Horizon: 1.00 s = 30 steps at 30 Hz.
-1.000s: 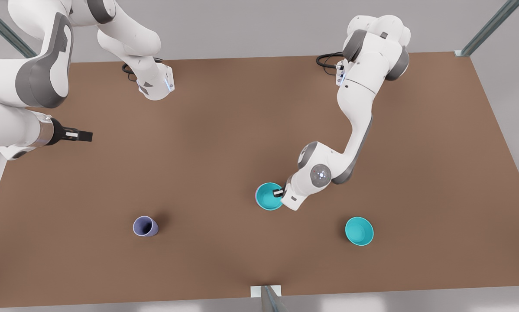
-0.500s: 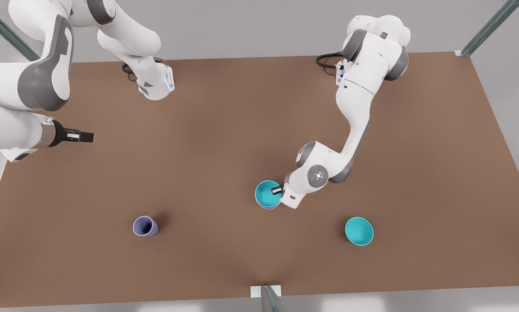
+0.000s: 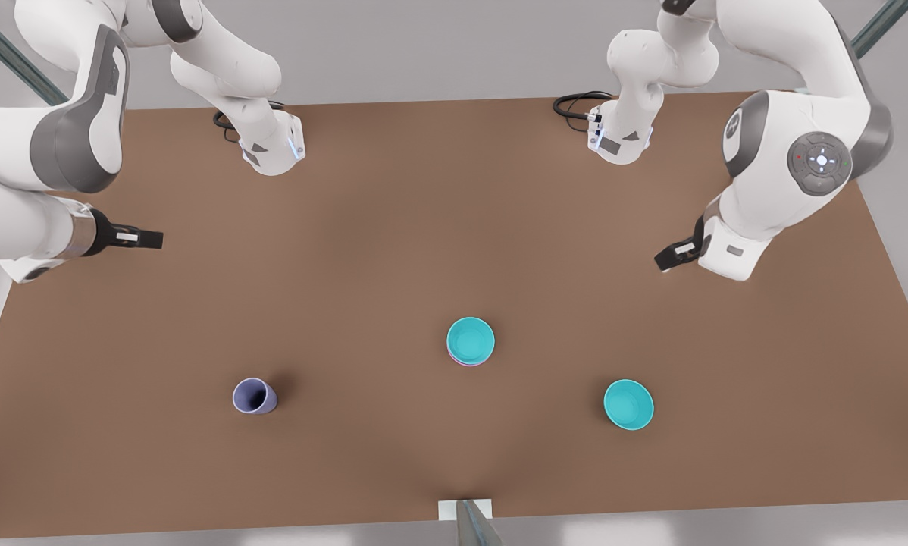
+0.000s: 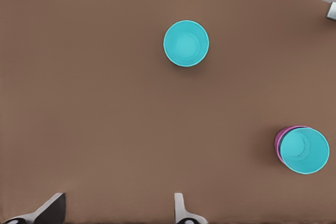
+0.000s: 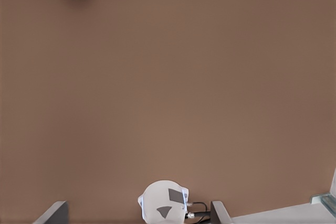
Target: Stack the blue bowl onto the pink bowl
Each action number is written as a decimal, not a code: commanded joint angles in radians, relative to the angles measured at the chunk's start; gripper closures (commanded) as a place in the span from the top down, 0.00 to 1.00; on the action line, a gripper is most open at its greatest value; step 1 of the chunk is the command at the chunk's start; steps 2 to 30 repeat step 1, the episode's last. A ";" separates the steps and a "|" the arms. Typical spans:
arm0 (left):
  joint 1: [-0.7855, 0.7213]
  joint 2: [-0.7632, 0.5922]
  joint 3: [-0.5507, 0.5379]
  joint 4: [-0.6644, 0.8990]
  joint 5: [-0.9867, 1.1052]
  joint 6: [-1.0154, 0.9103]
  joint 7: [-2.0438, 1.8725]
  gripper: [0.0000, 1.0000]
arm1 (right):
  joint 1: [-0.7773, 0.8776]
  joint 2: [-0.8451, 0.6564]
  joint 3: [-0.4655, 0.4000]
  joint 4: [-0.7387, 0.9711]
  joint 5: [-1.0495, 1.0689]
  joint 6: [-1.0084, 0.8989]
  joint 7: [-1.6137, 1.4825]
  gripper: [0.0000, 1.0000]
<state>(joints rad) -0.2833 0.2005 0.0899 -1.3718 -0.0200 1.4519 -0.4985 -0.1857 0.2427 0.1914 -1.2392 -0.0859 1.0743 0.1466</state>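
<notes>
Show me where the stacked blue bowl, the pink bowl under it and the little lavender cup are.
blue bowl [image 3: 471,339]: front view, inside floor of the bowl.
pink bowl [image 4: 279,139]: left wrist view, the sliver of rim showing beside the blue bowl.
lavender cup [image 3: 252,396]: front view, its open mouth.

The brown desk [image 3: 393,227] carries the pink bowl [image 4: 278,139], a spare turquoise bowl [image 3: 628,404] and a lavender cup [image 3: 254,396], all well apart from either claw.

Blue bowl [image 3: 470,339] nested in pink bowl [image 3: 465,362]
</notes>
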 commanded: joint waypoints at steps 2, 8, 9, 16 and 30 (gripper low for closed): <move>0.000 -0.001 0.002 0.007 0.005 -0.127 0.304 1.00 | 0.000 -0.005 0.000 0.000 -0.002 0.009 -0.002 1.00; 0.000 -0.001 0.002 0.007 0.005 -0.127 0.304 1.00 | 0.000 -0.005 0.000 0.000 -0.002 0.009 -0.002 1.00; 0.000 -0.001 0.002 0.007 0.005 -0.127 0.304 1.00 | 0.000 -0.005 0.000 0.000 -0.002 0.009 -0.002 1.00; 0.000 -0.001 0.002 0.007 0.005 -0.127 0.304 1.00 | 0.000 -0.005 0.000 0.000 -0.002 0.009 -0.002 1.00; 0.000 -0.001 0.002 0.007 0.005 -0.127 0.304 1.00 | 0.000 -0.005 0.000 0.000 -0.002 0.009 -0.002 1.00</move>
